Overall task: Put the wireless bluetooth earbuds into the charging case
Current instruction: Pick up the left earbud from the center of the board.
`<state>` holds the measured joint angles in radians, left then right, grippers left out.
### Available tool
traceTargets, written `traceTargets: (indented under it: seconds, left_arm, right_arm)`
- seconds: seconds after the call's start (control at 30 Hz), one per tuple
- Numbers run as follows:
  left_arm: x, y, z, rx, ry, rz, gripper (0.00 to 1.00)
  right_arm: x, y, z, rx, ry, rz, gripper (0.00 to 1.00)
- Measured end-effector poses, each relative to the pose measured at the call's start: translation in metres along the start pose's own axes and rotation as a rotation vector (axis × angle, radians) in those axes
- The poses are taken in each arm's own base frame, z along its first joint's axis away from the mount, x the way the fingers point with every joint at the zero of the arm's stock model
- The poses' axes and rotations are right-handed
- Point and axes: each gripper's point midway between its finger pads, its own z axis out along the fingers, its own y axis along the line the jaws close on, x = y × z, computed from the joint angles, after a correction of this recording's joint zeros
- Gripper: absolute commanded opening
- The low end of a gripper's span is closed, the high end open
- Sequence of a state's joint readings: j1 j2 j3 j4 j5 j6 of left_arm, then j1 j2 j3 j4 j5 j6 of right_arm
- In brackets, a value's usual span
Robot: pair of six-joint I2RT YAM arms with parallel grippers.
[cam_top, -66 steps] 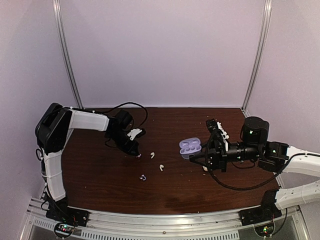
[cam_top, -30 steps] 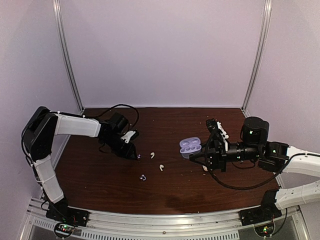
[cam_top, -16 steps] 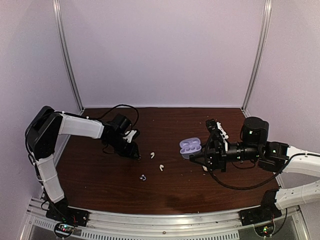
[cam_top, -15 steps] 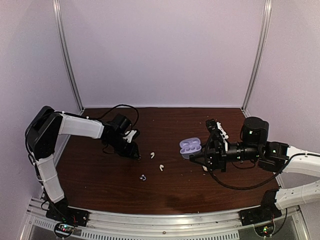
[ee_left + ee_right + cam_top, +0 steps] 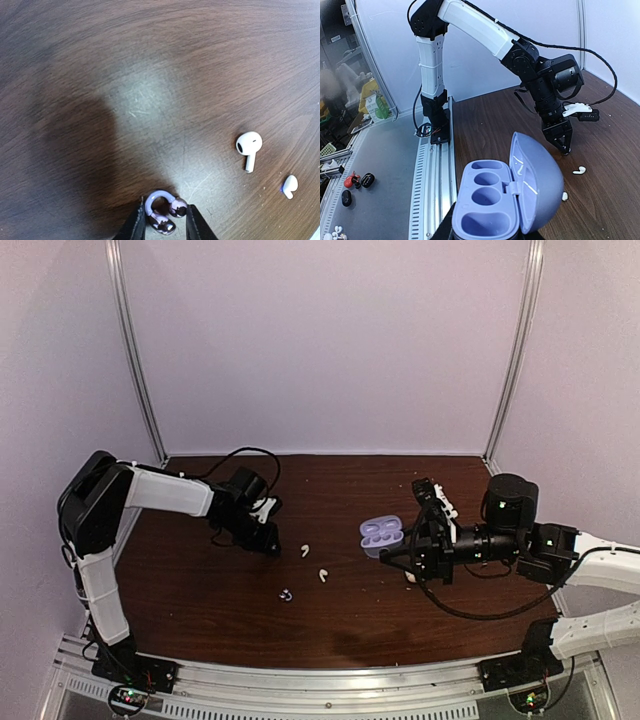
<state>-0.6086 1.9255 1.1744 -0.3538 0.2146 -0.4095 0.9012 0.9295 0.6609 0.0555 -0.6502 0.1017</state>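
Note:
My left gripper (image 5: 272, 546) is low over the table and closing on a bluish-purple earbud (image 5: 164, 212) that lies between its fingertips (image 5: 136, 226). A second purple earbud (image 5: 286, 594) lies nearer the front. Two white earbuds (image 5: 304, 550) (image 5: 322, 575) lie to the right of the left gripper; they also show in the left wrist view (image 5: 248, 145) (image 5: 289, 185). My right gripper (image 5: 386, 552) is shut on the open lilac charging case (image 5: 380, 534), held above the table. The case's empty wells (image 5: 487, 197) face up and its lid (image 5: 540, 177) is raised.
A small white object (image 5: 408, 578) lies under the right gripper. The right wrist view shows the aluminium rail (image 5: 432, 175) along the table edge, with small items on the grey floor (image 5: 355, 181) beyond. Cables trail behind both wrists.
The left arm's upper links have shifted while its gripper stayed low at about the same spot by the white earbuds. The right arm and the case have not moved.

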Motion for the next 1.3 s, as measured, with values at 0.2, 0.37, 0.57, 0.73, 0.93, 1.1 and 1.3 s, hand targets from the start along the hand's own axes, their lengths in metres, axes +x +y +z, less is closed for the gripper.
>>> traceTargets:
  seconds: [0.2,0.37,0.57,0.73,0.93,1.1,1.3]
  left_arm:
    - [-0.001,0.000,0.001,-0.004,-0.007,0.012,0.20]
    - [-0.004,0.001,-0.003,-0.019,-0.021,0.026,0.19]
    - [-0.002,0.000,-0.020,-0.029,-0.057,0.052,0.16]
    - [-0.016,-0.007,-0.041,-0.021,-0.123,0.092,0.13]
    - [-0.026,-0.036,-0.091,0.079,-0.275,0.176,0.14]
    - [-0.046,-0.105,-0.179,0.247,-0.561,0.354,0.14]
    - [-0.044,-0.165,-0.257,0.371,-0.787,0.505,0.14]
  right_arm:
    - [0.000,0.000,0.000,0.000,0.000,0.000,0.00]
    - [0.000,0.000,0.000,0.000,0.000,0.000,0.00]
    - [-0.001,-0.001,0.000,0.008,-0.002,0.000,0.00]
    - [-0.005,-0.005,0.000,0.027,-0.020,-0.010,0.00]
    - [-0.002,-0.011,0.001,0.055,-0.051,-0.045,0.00]
    - [-0.007,-0.014,0.001,0.076,-0.098,-0.104,0.00]
    - [-0.018,-0.020,0.007,0.112,-0.152,-0.176,0.00]
